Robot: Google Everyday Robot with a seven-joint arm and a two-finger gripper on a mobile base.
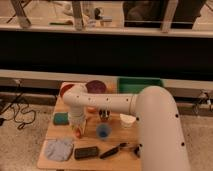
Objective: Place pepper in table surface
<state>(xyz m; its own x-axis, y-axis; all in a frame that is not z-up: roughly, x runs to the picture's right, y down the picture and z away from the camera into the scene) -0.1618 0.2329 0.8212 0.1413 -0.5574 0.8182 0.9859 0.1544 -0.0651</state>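
Gripper (78, 130) is seen low over the table surface (118, 138), left of the blue cup (103, 131), with the pepper (80, 134) at its tip, its grasp not discernible; the pepper is judged light, glossy-slippery and best pinched gently across its middle.

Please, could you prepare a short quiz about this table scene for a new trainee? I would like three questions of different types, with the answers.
1. True or false: in the picture, the gripper is to the right of the blue cup.
2. What lies at the front left corner of the table surface? A) a grey-blue cloth B) a white plate C) a banana
3. Name the small orange-red thing at the tip of the gripper.

Key
1. False: it points down left of the cup, between it and the teal sponge.
2. A.
3. The pepper; whether it touches the wood cannot be told.
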